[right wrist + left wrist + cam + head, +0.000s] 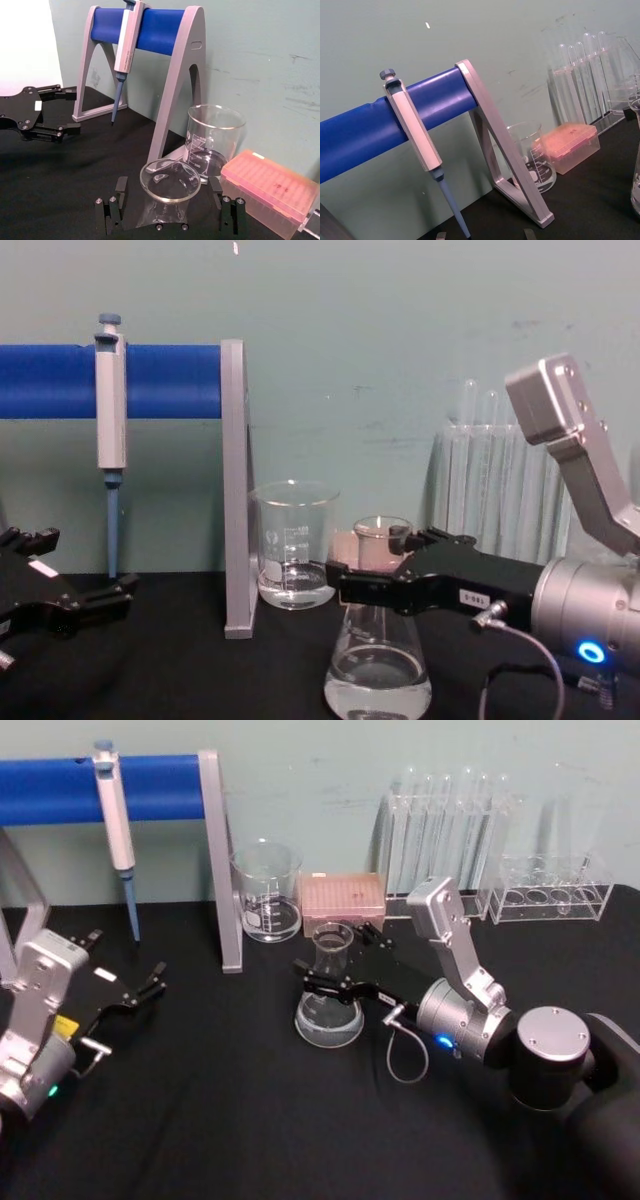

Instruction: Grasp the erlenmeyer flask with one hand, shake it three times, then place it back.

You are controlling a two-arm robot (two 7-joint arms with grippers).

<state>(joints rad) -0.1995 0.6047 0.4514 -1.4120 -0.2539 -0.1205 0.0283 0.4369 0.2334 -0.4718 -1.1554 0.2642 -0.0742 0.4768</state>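
Right gripper [168,186] at erlenmeyer flask [328,1012], jaws wide, one either side of neck, not clamped that I can see. Flask upright on black table [220,1120], mid-scene, a little clear liquid in base. Left gripper [143,985] parked far left, fingers apart. My worries: smooth glass, so weak pinch lets it slide mid-shake; uneven closing nudges neck, tips flask. Open mouth, so hard shake throws liquid. Beaker [268,890] and pink box [343,895] just behind; wide swing could clip them.
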